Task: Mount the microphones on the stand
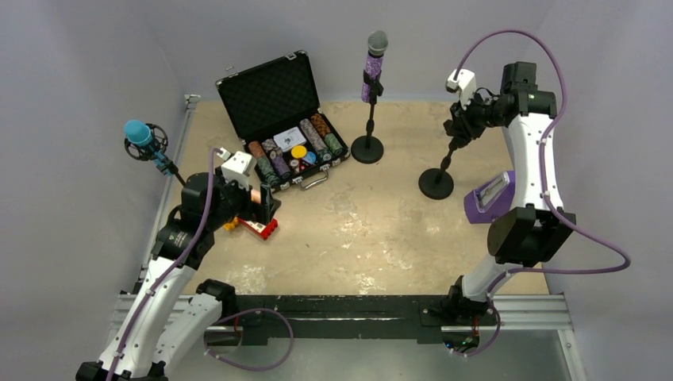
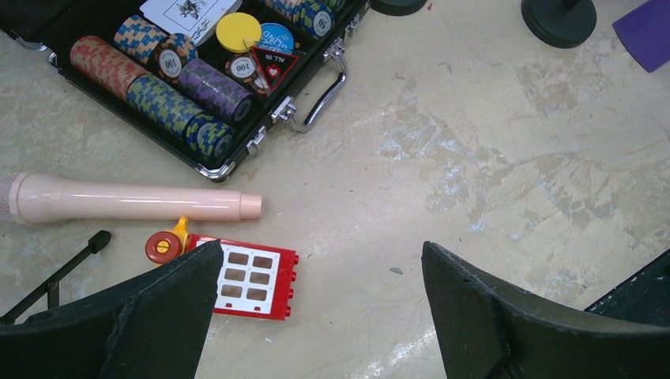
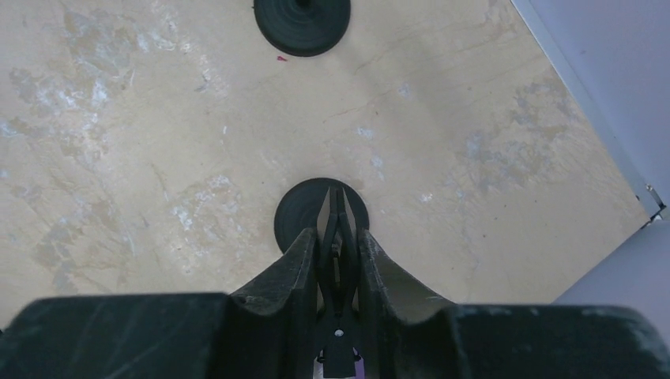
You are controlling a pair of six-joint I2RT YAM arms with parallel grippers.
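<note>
Left claw (image 2: pixel 316 316) gapes wide at lower centre, holding nothing. The peach mic (image 2: pixel 130 199) lies at left, above one red block (image 2: pixel 251 280). Right claw (image 3: pixel 338 257) pinches the clip (image 3: pixel 338 225) of the bare stand (image 3: pixel 299 221). Of three mics, purple mic (image 1: pixel 374 67) and blue mic (image 1: pixel 141 135) sit mounted, upper centre and far left.

"100" on two poker chips (image 2: pixel 169 60), "ALL IN", upside down, on triangular marker (image 2: pixel 273 63)
</note>
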